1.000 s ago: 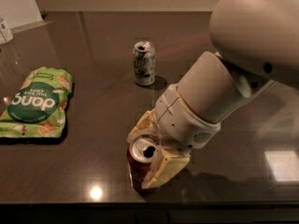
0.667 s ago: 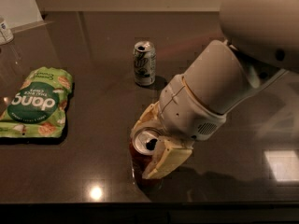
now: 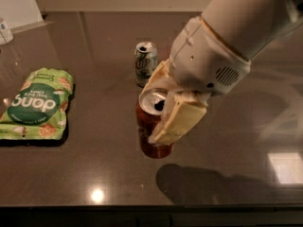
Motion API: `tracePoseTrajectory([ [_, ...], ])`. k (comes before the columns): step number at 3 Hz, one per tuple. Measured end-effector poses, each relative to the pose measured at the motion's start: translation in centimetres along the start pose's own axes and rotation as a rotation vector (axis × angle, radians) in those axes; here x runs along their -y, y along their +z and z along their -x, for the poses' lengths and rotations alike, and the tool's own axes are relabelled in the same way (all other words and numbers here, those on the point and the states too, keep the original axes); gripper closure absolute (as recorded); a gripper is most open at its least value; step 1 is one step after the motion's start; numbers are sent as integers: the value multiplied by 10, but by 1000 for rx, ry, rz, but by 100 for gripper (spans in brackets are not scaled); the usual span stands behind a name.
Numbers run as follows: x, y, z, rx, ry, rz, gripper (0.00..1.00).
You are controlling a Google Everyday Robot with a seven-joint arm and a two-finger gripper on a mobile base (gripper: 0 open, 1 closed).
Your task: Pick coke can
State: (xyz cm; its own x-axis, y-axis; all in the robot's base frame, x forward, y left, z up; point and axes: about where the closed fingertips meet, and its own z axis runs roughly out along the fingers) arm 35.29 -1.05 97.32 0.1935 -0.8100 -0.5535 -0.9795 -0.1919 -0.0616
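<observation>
The coke can [image 3: 149, 130], dark red with a silver top and pull-tab opening, is upright between the cream fingers of my gripper [image 3: 163, 103]. One finger [image 3: 182, 119] lies across the can's front right side and the other shows behind its top left. The gripper is shut on the can and holds it a little above the dark table [image 3: 94, 164]; the can's shadow lies apart from it to the lower right. My large white arm comes in from the upper right and hides the can's right side.
A white-and-green can [image 3: 146, 63] stands upright just behind the held can. A green snack bag [image 3: 35, 103] lies at the left. A small white container [image 3: 4, 31] is at the far left edge. The table's front edge runs along the bottom.
The gripper has risen with the coke can in it and drawn nearer to the white-and-green can. The other can and the bag have not moved.
</observation>
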Motion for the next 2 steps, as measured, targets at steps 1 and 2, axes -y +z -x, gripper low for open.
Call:
tracePoseTrajectory([
  [1, 12, -42, 20, 3, 4, -35, 100],
  [2, 13, -55, 34, 11, -16, -75, 100],
])
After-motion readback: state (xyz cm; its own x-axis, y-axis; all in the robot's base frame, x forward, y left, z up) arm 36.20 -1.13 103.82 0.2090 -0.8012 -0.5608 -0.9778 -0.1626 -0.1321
